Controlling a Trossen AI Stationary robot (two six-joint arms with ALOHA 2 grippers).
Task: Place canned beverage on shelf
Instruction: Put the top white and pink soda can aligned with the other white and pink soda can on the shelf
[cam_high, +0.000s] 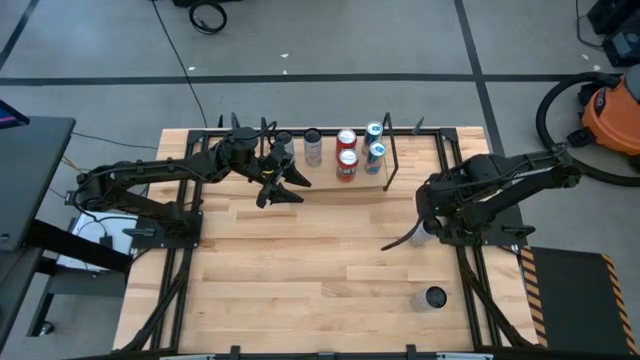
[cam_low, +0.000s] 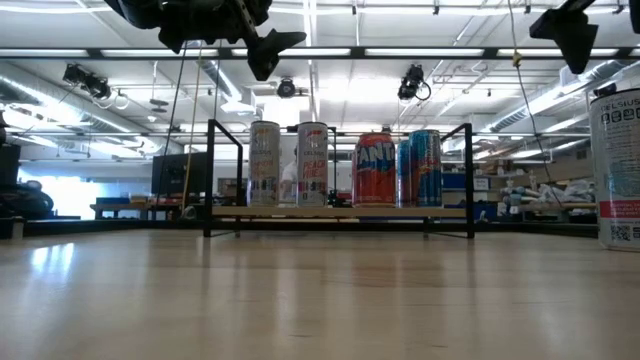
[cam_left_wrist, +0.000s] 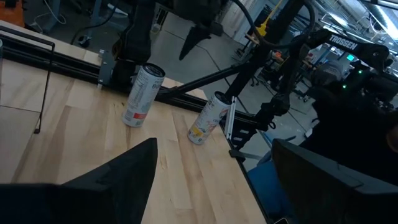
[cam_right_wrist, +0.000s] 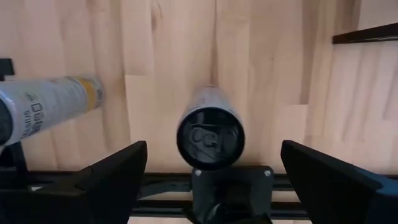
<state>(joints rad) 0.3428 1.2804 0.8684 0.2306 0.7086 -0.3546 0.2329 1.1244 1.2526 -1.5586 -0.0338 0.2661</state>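
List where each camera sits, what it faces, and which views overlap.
High: overhead, facing straight down on the table; both arms show, left pincer by the shelf.
Low: at tabletop height, facing level at the shelf; pincers hang in from above.
Left wrist: looks across the table at two loose cans; own fingers show.
Right wrist: looks down on a can top; own fingers show.
Shared: high and low both see the shelf's cans.

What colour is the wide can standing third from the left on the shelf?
Red-orange can, clearest in the low view.
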